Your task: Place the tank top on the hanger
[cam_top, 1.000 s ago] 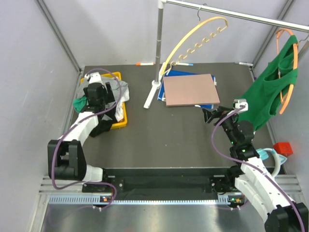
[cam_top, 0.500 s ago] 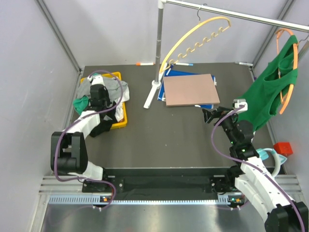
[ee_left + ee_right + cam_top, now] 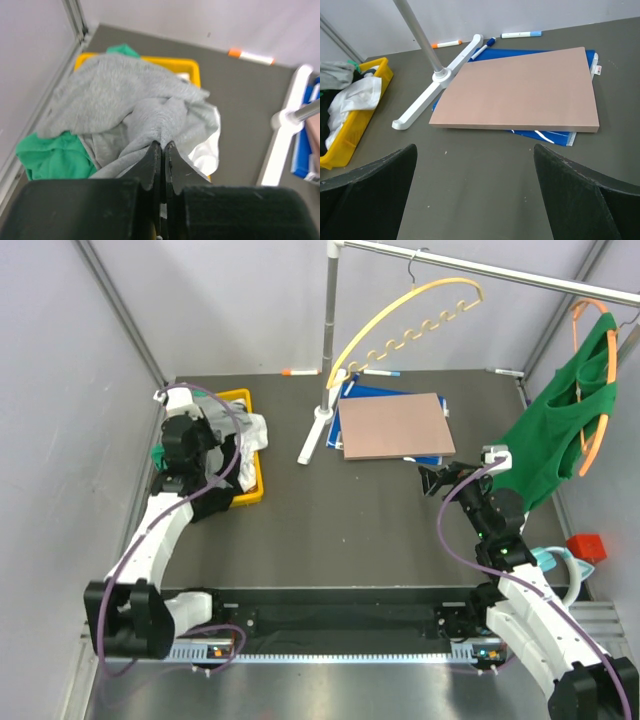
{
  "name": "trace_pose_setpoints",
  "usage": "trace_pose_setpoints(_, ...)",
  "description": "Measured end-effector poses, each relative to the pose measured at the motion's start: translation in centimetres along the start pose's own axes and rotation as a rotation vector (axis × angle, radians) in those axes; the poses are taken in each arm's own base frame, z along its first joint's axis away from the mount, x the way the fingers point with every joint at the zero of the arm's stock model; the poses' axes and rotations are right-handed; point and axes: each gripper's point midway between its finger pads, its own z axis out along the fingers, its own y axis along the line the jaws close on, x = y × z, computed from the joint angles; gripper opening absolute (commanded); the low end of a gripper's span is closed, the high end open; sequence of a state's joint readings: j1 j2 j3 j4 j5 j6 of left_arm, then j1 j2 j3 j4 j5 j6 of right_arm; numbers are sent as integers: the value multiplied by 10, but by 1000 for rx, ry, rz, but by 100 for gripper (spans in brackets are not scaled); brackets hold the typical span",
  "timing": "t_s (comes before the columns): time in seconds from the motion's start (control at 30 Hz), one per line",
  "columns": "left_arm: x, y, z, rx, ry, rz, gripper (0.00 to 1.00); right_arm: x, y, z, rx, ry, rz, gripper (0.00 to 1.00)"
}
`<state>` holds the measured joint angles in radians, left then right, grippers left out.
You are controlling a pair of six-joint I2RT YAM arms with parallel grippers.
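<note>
The light grey tank top (image 3: 125,95) lies bunched in a yellow bin (image 3: 186,66) at the table's left, also seen from above as a grey heap (image 3: 228,422). My left gripper (image 3: 163,146) is shut on a raised fold of it, the grey cloth pinched between the black fingertips. From above, that gripper (image 3: 205,438) hangs over the bin's left side. The pale yellow hanger (image 3: 400,315) hangs by its hook from the rail at the back. My right gripper (image 3: 475,150) stands open over bare table, holding nothing; from above the right gripper (image 3: 432,481) is at the right.
A teal-green cloth (image 3: 52,155) and a white cloth (image 3: 209,145) share the bin. The rack's pole (image 3: 328,330) and white foot (image 3: 427,95) stand mid-table beside a brown board (image 3: 520,90) on a blue notebook. A bright green top (image 3: 560,435) hangs on an orange hanger at the right.
My left gripper has shut on the grey fabric and risen over the bin, lifting a fold. The right arm has not moved.
</note>
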<state>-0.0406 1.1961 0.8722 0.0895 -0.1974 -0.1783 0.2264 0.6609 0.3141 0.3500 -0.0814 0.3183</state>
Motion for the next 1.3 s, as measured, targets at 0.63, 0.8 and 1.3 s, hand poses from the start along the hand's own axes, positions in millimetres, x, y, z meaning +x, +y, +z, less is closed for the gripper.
trace_pose_setpoints(0.63,-225,-75,-88,310,-434,-79,0,0,4,-2,-21,6,0,100)
trace_pose_setpoints(0.8,-251,-122,-116,469,-485,-42,0,3,4,-2,-22,16,1,100)
trace_pose_setpoints(1.3,-212,-236,-183,921,-354,59,0,8,3,-4,-18,39,3,100)
